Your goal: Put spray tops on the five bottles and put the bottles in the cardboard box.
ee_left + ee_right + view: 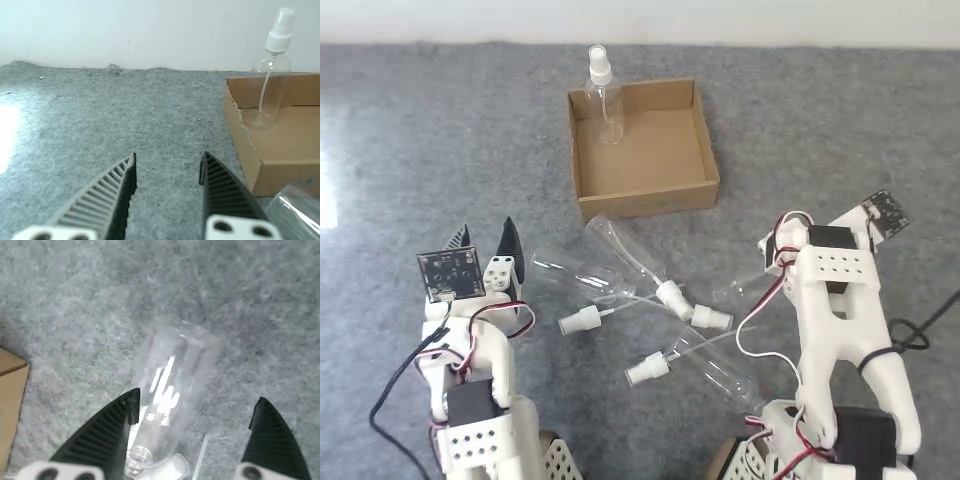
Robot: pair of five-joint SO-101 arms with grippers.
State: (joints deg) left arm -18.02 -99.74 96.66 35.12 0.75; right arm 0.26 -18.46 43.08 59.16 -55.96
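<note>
One capped spray bottle point(603, 95) stands upright in the far left corner of the cardboard box point(650, 197). Several clear bottles lie on the grey carpet in front of the box, among them one point(575, 272) near my left arm and one point(720, 365) nearer the front. Loose white spray tops point(578, 321) point(647, 370) lie among them. My left gripper point(167, 162) is open over bare carpet, left of the box point(245, 140). My right gripper point(197, 402) is open just above a topless bottle point(170, 390) that lies between its fingers.
Grey carpet covers the table up to a white wall at the back. The box's corner point(10, 405) shows beside the right gripper. The right arm point(835, 290) stands front right with cables point(910, 335) trailing beside it.
</note>
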